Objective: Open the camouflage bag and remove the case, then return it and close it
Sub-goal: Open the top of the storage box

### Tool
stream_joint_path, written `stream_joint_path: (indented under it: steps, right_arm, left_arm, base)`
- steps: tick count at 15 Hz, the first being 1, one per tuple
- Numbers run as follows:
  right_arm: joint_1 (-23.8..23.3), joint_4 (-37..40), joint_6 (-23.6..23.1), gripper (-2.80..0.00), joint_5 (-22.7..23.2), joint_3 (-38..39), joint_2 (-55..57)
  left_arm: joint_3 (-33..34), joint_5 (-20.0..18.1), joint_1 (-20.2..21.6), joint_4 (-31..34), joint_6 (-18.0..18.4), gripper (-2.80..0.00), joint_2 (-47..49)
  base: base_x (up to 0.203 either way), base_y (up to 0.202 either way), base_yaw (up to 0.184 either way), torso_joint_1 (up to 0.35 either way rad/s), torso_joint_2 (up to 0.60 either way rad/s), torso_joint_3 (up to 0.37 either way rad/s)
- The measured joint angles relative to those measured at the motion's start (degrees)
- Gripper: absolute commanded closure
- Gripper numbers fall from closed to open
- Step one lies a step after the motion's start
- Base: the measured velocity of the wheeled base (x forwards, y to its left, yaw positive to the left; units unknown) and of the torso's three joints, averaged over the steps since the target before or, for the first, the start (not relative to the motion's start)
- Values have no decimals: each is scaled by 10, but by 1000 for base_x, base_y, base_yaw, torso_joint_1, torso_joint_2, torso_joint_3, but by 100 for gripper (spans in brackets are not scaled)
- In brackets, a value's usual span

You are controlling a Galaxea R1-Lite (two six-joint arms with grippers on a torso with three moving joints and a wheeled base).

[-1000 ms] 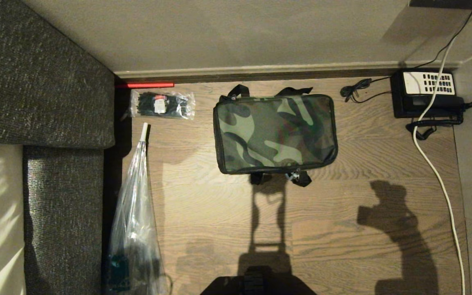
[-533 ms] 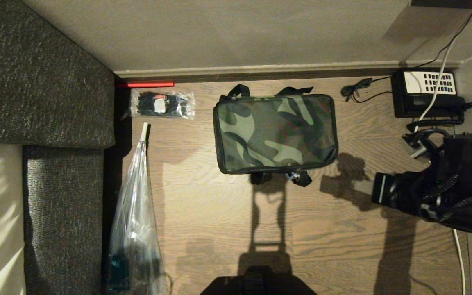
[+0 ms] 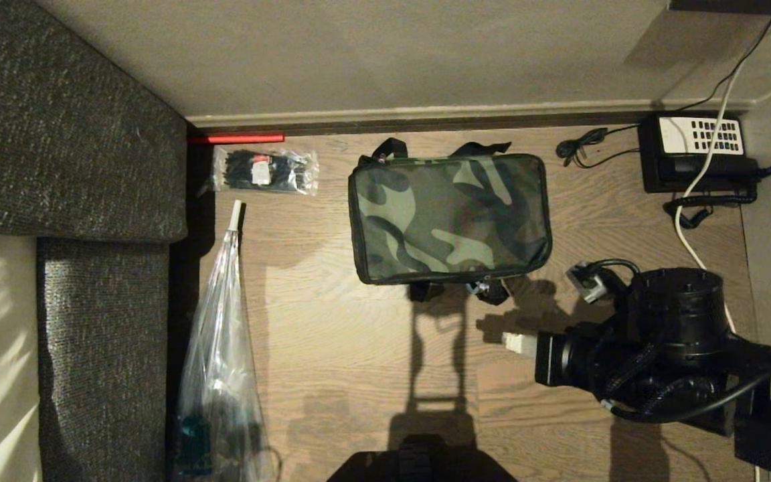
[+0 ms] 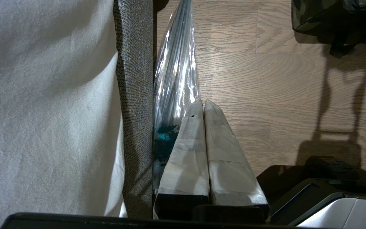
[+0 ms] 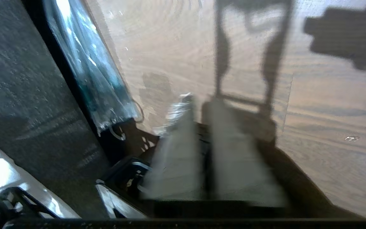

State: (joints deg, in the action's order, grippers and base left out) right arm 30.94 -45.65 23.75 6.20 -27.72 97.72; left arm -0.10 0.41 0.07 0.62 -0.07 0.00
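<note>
The camouflage bag point(image 3: 449, 217) lies zipped shut on the wooden floor near the wall, with its zipper pull point(image 3: 482, 288) at the near edge; one corner of the bag point(image 4: 313, 16) also shows in the left wrist view. The case is hidden. My right gripper point(image 3: 514, 343) hovers over the floor just near and right of the bag's near right corner, pointing left. Its taped fingers stand a narrow gap apart, holding nothing point(image 5: 199, 100). My left gripper point(image 4: 203, 103) hangs parked beside the sofa, fingers pressed together and empty.
A black telephone point(image 3: 693, 154) sits in the far right corner, its white cable point(image 3: 707, 268) running along the floor past my right arm. A clear packet of cable ties point(image 3: 265, 171) and a folded clear umbrella lie left, beside the grey sofa point(image 3: 71, 134).
My right arm has swung into the head view from the right and moved left toward the bag's near right corner. The bag has not moved.
</note>
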Motion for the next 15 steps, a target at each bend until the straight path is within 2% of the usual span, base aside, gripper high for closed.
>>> stream_joint_path:
  steps: [3, 6, 9, 15]
  right_arm:
    - [3, -70, -14, -280, -24, -7, 58]
    - [3, -167, -77, -280, -38, -18, 124]
    - [-1, -250, -94, -280, -41, -40, 181]
    - [-27, -258, -96, -280, -41, -46, 210]
  left_arm:
    - [0, 0, 0, 0, 0, 0, 0]
    - [0, 0, 0, 0, 0, 0, 0]
    - [0, 0, 0, 0, 0, 0, 0]
    - [0, 0, 0, 0, 0, 0, 0]
  base:
    - [0, 0, 0, 0, 0, 0]
    - [0, 0, 0, 0, 0, 0]
    - [0, 0, 0, 0, 0, 0]
    - [0, 0, 0, 0, 0, 0]
